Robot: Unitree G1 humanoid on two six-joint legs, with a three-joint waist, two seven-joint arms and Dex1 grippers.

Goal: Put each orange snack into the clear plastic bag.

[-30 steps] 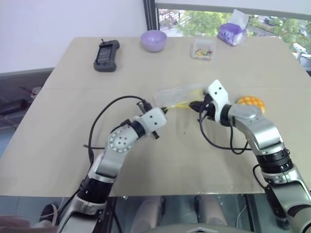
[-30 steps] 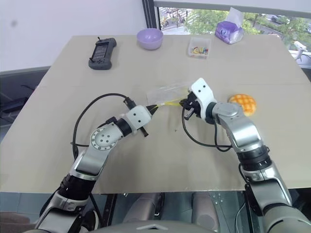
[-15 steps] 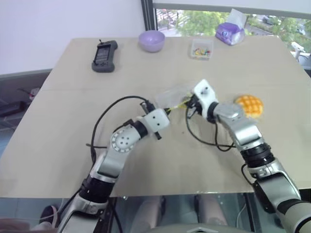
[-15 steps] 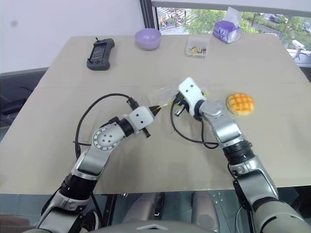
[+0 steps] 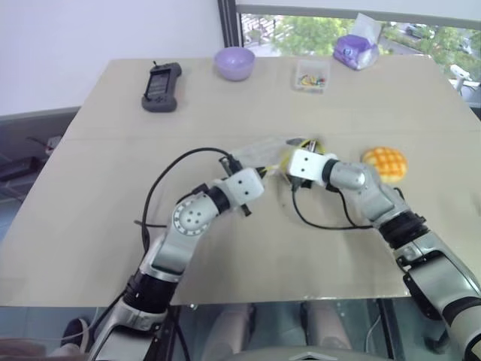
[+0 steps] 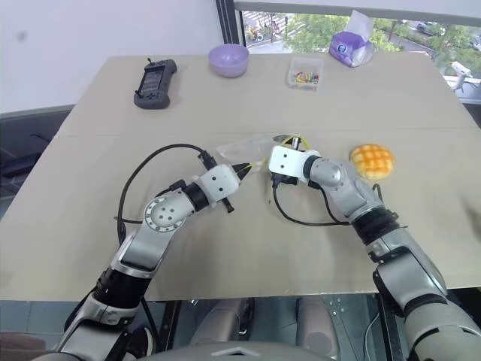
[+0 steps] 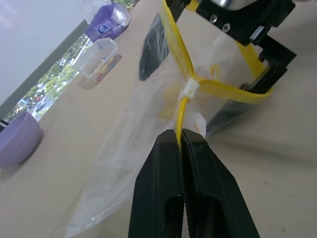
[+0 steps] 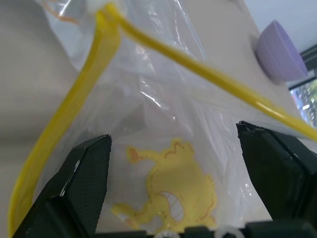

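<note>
The left gripper's [image 7: 184, 141] fingers pinch the yellow seal strip of the limp, slippery clear plastic bag [image 7: 148, 129], while the right gripper's [image 8: 173, 163] fingers are spread wide inside its mouth. Beyond the right fingers, the round, golden-orange, grid-scored bun [image 6: 371, 161] sits on the worktop [image 6: 225, 248]; it looks soft, so grip its sides gently.

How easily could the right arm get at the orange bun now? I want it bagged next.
Probably yes, once freed. The orange bun lies bare on the table beside the right forearm, nothing on it. But the right tool stands spread inside the clear bag, so it must withdraw first.
</note>
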